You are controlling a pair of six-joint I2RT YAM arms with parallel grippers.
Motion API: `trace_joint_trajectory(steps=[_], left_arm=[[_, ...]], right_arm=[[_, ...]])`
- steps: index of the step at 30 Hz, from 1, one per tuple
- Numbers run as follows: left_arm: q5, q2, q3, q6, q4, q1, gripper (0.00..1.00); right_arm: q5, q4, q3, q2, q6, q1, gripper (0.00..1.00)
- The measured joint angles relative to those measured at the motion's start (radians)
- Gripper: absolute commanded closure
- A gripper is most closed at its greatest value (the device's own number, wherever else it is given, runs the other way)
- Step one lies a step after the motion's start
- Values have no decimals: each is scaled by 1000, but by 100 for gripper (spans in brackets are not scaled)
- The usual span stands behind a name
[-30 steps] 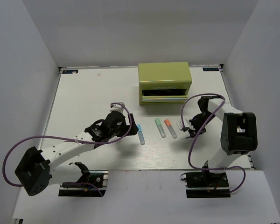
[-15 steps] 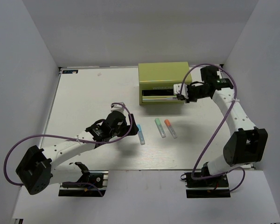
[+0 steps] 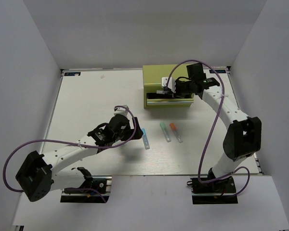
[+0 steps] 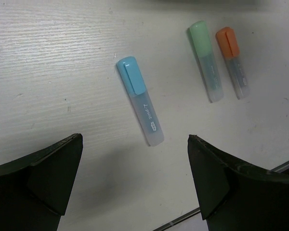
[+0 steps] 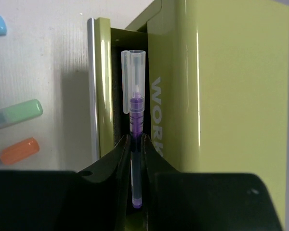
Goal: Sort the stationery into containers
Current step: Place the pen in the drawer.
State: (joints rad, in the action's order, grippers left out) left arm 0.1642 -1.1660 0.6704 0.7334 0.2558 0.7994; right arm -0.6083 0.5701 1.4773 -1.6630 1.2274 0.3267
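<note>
Three markers on your table [image 3: 86,106]: blue marker [image 4: 139,107], green marker [image 4: 206,60], orange marker [image 4: 233,61]. One purple pen [image 5: 136,120] is pinched in your right gripper [image 5: 135,140], over the one pulled-out drawer [image 3: 168,100] of the green chest [image 3: 169,79]. Your left gripper [image 4: 134,144] gapes wide above the blue marker.

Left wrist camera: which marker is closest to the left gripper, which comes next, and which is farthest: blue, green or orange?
From the left gripper:
1. Blue-capped marker, straight ahead, in the middle.
2. Green-capped marker, farther up on the right.
3. Orange-capped marker, just beyond the green one, farthest right.
</note>
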Motion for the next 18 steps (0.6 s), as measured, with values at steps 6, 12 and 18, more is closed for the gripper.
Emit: trace_joint_trajectory(steps=[6,12,18], left_arm=[[0,27,0,0,0,0,0],[1,29,0,0,0,0,0],[2,29,0,0,-2,0,0]], right_arm=[[88,-124,-47,-12,-37,21,56],[101,-138,-70,-9,-38,24,74],[-1,-8,-68,17,73,20,100]])
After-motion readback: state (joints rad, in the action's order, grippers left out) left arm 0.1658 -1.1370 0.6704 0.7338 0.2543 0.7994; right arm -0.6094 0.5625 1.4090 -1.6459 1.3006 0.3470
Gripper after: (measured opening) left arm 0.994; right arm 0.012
